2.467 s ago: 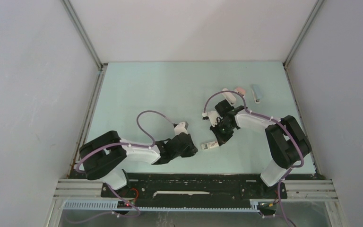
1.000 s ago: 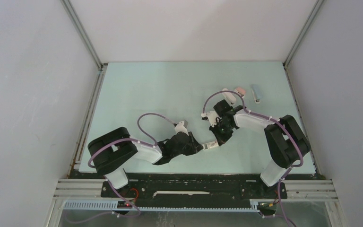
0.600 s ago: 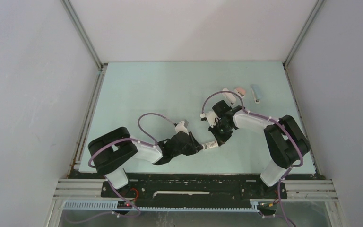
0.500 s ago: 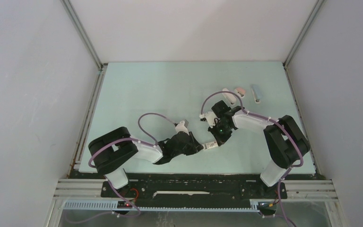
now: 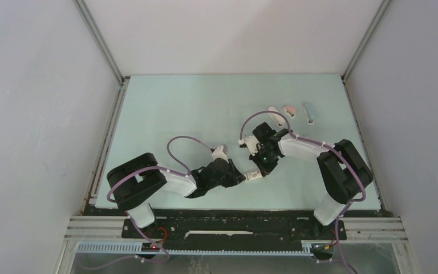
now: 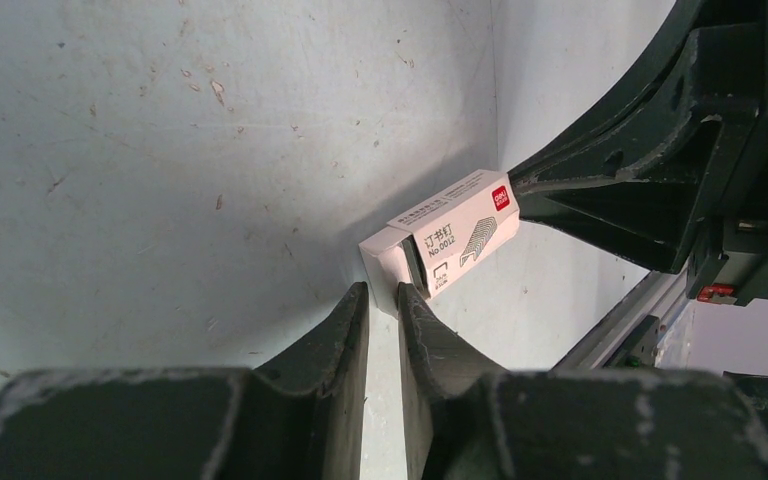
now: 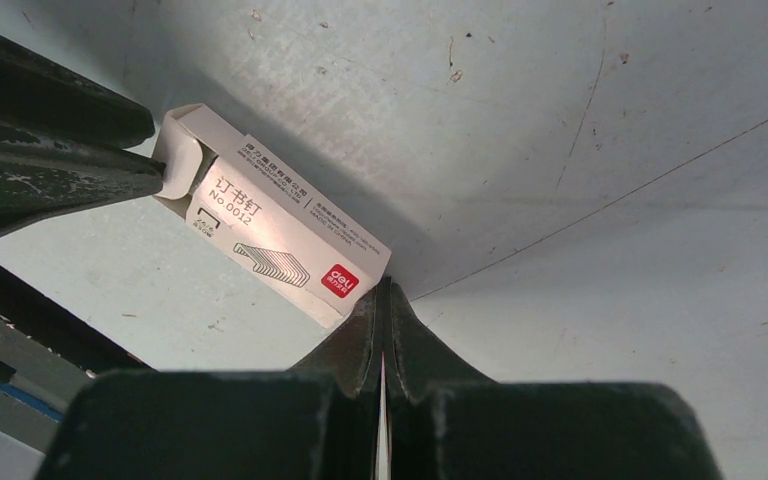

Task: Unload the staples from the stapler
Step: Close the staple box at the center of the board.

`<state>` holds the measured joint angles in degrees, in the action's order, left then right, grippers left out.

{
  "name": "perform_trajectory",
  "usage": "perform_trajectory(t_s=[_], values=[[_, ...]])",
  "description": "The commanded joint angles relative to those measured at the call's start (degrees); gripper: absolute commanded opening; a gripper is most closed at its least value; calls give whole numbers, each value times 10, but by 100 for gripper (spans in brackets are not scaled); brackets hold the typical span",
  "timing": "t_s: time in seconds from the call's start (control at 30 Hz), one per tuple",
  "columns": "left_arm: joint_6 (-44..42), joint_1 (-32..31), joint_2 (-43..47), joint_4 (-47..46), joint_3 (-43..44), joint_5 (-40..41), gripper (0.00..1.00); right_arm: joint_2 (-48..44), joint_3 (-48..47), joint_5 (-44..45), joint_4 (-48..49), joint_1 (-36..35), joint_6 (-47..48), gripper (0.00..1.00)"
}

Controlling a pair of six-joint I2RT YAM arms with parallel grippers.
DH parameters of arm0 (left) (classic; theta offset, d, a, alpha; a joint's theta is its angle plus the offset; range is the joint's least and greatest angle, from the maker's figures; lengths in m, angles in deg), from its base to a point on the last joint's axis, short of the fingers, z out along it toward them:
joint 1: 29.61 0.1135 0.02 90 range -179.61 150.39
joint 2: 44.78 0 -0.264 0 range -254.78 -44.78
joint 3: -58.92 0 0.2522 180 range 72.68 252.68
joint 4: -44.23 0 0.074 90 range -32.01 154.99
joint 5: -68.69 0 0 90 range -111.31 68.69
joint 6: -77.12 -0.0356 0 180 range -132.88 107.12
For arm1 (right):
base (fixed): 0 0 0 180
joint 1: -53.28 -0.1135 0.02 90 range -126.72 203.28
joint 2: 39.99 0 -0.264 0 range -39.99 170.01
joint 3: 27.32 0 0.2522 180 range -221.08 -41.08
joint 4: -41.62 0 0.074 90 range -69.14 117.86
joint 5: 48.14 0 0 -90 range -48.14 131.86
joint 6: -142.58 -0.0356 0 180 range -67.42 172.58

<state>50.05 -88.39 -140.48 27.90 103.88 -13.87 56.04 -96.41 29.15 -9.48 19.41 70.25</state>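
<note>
A small white staple box [image 5: 252, 177] with a red logo lies on the pale green table [image 5: 177, 114] between my two grippers. My left gripper [image 6: 382, 292] is nearly closed, its tips pinching the open flap end of the box [image 6: 455, 240]. My right gripper [image 7: 383, 285] is shut, its tips pressed against the red-logo end of the box [image 7: 270, 235]. The staples are hidden. Three small staplers lie at the back right: white [image 5: 275, 116], pink [image 5: 289, 109] and blue [image 5: 309, 112], all apart from both grippers.
Grey walls close in the table on the left, back and right. The black base rail [image 5: 234, 222] runs along the near edge, close to the box. Purple cables loop over both arms.
My left gripper has come right to the box and narrowed on its flap end. My right arm has shifted slightly left, its tips staying on the box.
</note>
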Motion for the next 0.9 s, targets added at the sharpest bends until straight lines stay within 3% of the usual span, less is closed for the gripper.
perform_trajectory(t_s=[0.0, 0.87], values=[[-7, 2, -1, 12, 18, -1, 22, 29, 4, -18, 19, -23, 0, 1], [-9, 2, 31, -19, -9, 2, 23, 50, 0, 4, 20, -38, -1, 3]])
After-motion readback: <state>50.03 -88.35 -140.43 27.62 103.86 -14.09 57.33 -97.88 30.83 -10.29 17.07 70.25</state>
